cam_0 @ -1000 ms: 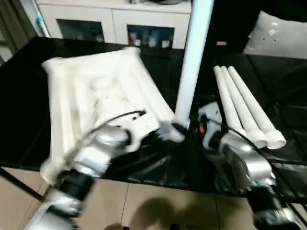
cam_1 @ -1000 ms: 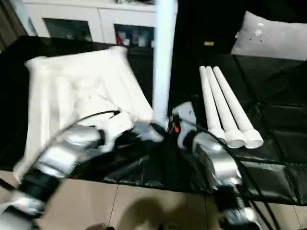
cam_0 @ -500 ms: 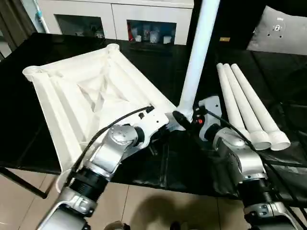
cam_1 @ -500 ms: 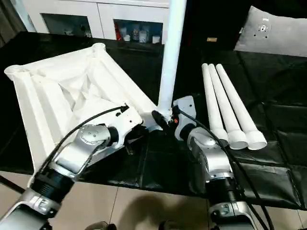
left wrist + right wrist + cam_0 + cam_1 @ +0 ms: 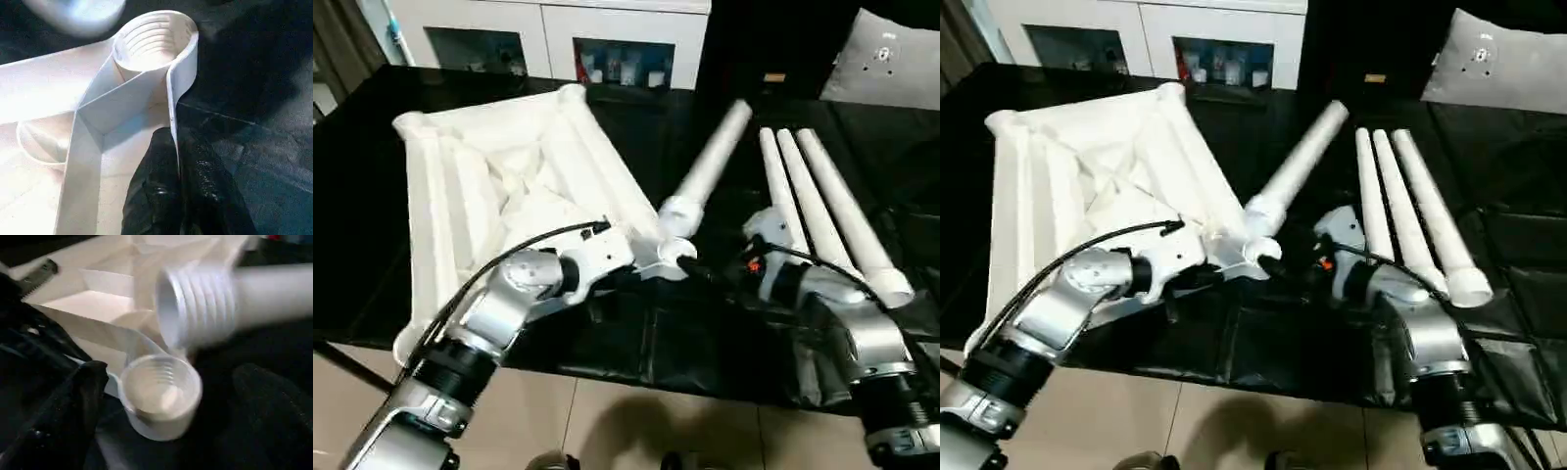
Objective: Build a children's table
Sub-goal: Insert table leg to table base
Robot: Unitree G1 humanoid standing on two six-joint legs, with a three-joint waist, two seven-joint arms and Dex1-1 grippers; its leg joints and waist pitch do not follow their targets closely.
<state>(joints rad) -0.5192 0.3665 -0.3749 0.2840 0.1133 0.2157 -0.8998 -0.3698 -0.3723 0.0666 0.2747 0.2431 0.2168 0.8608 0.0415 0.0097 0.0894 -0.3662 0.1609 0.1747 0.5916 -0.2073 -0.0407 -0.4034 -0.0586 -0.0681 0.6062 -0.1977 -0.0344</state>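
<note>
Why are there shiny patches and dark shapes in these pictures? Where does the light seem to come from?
Left eye view: light seems to come from overhead; a dark shadow lies on the floor under the work table, its wrinkled black cover shows pale sheen, and the left forearm catches highlights. Left wrist view: the table top has shaded rib pockets, and the left gripper glints.

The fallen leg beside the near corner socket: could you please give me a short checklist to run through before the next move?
1. Leg seated in the corner socket: not ok, it lies tipped on the black table.
2. Socket free of obstruction: ok.
3. Left gripper clamped on the tabletop rim: ok.
4. Right gripper holding the leg: not ok, open.
5. Three spare legs lying together: ok.
</note>
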